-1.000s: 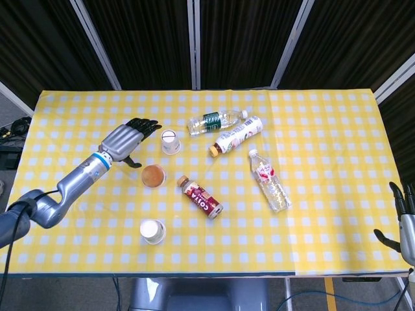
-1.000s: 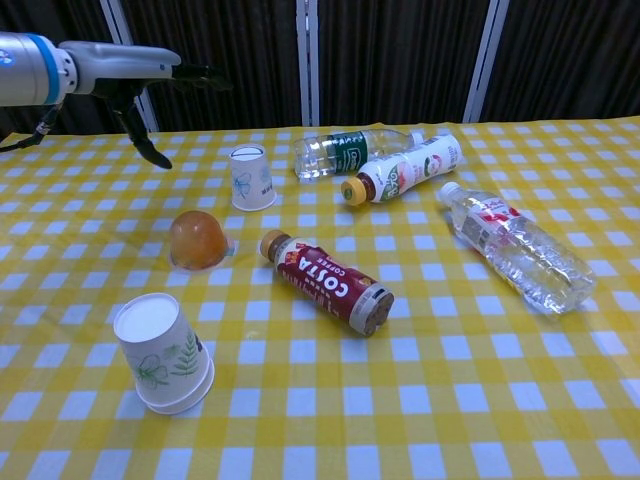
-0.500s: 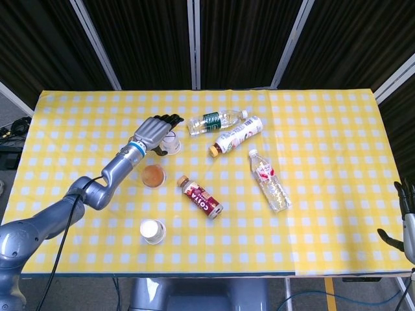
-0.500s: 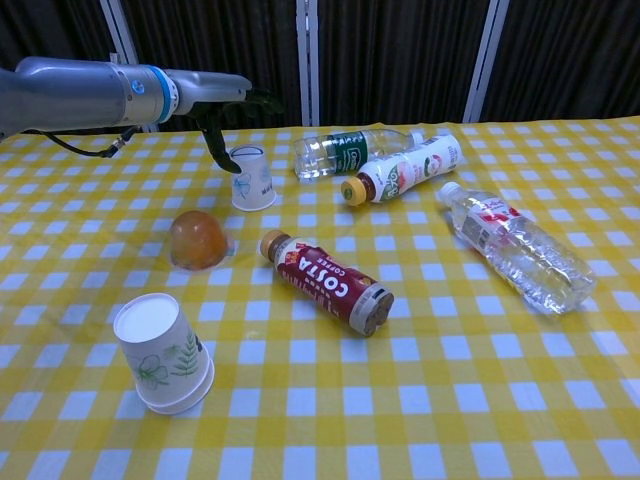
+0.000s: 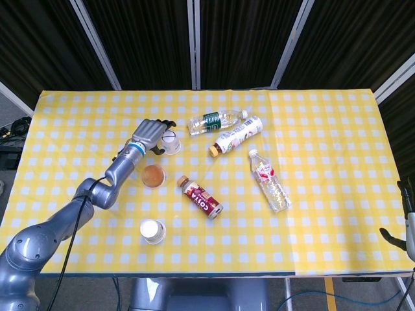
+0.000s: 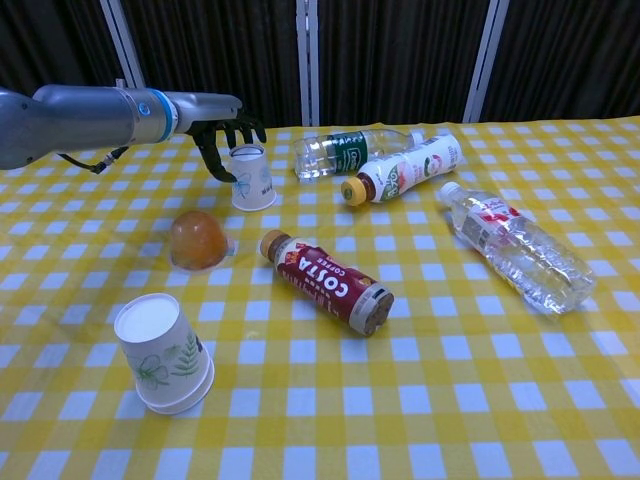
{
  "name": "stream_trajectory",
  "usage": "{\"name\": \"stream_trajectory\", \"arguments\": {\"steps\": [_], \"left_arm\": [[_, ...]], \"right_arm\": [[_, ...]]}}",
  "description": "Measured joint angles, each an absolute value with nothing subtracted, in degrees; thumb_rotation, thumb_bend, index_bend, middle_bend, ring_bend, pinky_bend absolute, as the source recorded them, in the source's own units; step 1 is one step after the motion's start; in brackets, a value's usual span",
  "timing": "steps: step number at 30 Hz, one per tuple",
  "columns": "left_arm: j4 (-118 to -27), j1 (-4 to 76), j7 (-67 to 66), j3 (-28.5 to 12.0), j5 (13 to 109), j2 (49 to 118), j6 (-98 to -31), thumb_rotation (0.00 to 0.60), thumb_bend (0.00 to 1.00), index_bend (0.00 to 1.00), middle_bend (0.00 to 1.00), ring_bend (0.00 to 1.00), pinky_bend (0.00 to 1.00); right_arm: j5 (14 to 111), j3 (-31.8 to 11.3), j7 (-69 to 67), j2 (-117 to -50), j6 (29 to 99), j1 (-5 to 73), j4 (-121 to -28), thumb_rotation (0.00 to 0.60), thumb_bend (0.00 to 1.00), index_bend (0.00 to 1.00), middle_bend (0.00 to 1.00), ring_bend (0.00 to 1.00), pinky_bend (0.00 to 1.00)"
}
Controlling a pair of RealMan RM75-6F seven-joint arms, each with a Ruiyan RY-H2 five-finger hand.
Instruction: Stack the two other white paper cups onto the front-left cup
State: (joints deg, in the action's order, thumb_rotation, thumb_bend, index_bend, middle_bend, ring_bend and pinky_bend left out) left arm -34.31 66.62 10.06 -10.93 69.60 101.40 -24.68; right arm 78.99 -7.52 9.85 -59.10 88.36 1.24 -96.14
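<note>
— Worktop (image 5: 324, 149), yellow check: where are the cups?
— Front-left cup (image 6: 162, 353) stands inverted near the front edge; rear cup (image 6: 251, 178) stands inverted by the green-label bottle (image 6: 350, 151).
— Left hand (image 5: 149, 135)?
— Fingers (image 6: 240, 132) curled around the rear cup's top.
— Right hand (image 5: 407, 223)?
— At the frame edge; fingers open.

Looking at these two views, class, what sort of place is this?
Probably a robot test or lab setup: a table with a yellow checked cloth, black curtain panels behind, and a robot hand among scattered bottles and cups.
</note>
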Motion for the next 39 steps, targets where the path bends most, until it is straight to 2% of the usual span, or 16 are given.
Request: {"name": "stream_trajectory", "arguments": {"steps": [3,5,20,26,31,39], "left_arm": [[-32.9,66.5,11.3,-10.8,70.9,102.2,-25.3,0.600,0.32,0.41,0.43,0.42,0.56],[-32.5,66.4,12.0,-10.8,71.5,102.4,-25.8,0.600,0.32,0.43,0.45,0.43,0.56],[-39.2,65.0,16.1,-10.4,75.5,97.4,-31.1,0.600,0.31,0.45,0.46,0.44,0.56],[-48.4,63.1,18.0,-10.8,77.3,90.9,-36.3,0.600,0.31,0.46,0.47,0.45,0.56],[-60.7,60.4,20.0,-10.2,79.9,82.6,-40.8,0.600,0.31,0.47,0.47,0.45,0.56],[-81.6,54.5,22.8,-5.7,89.9,66.6,-50.2,0.600,0.31,0.49,0.48,0.46,0.56]], "right_arm": [[78.8,-7.6,9.7,-59.1,88.3,1.3,-96.1,0.600,0.00,0.00,0.00,0.00,0.00],[78.8,-7.6,9.6,-59.0,88.3,1.3,-96.1,0.600,0.00,0.00,0.00,0.00,0.00],[80.0,-7.3,9.2,-58.7,89.1,1.0,-96.7,0.600,0.00,0.00,0.00,0.00,0.00],[80.8,-7.1,9.0,-58.4,89.9,0.7,-97.3,0.600,0.00,0.00,0.00,0.00,0.00],[81.2,-6.9,9.0,-58.3,90.0,0.6,-97.5,0.600,0.00,0.00,0.00,0.00,0.00],[82.2,-6.6,9.4,-58.3,90.5,0.5,-98.2,0.600,0.00,0.00,0.00,0.00,0.00]]}}
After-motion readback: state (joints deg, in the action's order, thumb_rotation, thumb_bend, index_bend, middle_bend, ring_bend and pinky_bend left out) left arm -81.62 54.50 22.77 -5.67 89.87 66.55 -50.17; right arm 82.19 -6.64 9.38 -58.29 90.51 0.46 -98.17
